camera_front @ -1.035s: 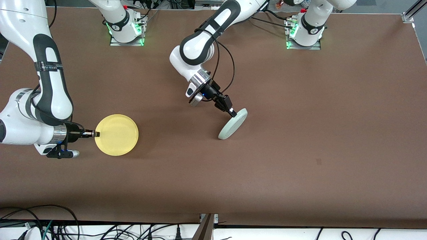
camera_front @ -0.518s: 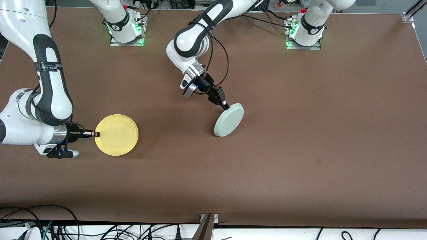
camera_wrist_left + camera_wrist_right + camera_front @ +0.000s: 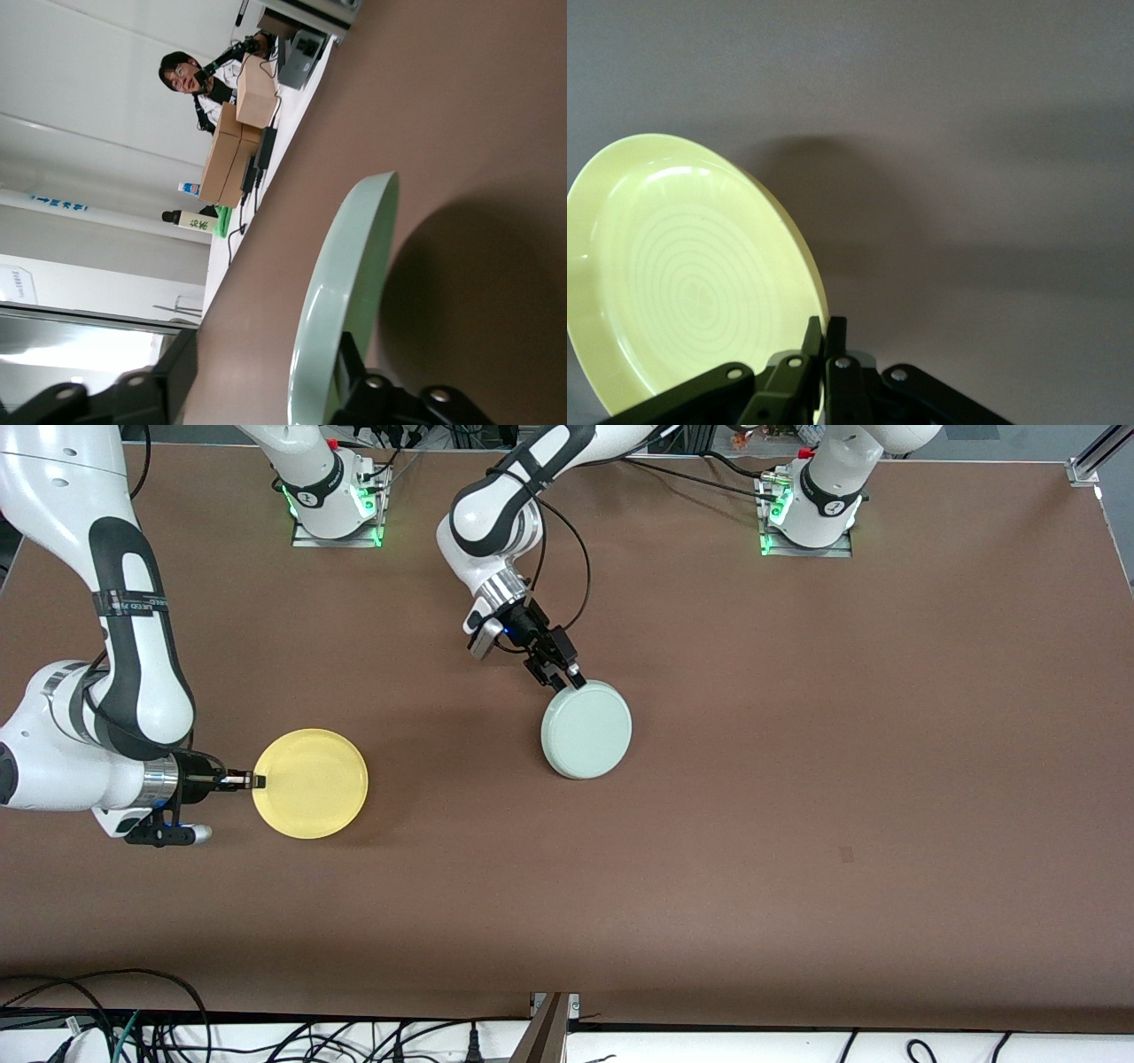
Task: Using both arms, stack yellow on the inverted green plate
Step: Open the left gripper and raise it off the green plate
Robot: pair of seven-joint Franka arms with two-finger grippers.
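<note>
Left arm, bent down over mid-surface: left claw (image 3: 570, 681) is letting go of the rim of the underside-up green plate (image 3: 586, 730). Right arm, low and level: right claw (image 3: 258, 781) pinches the rim of yellow (image 3: 310, 784), toward its own end of the surface (image 3: 797, 779).

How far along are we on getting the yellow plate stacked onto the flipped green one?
Partway. The left pincer is letting go of the green plate, underside facing up, tilted, not yet flat on the table. The right pincer is shut on the yellow plate rim at its own end. Left: lay green flat, then stack yellow on it.
</note>
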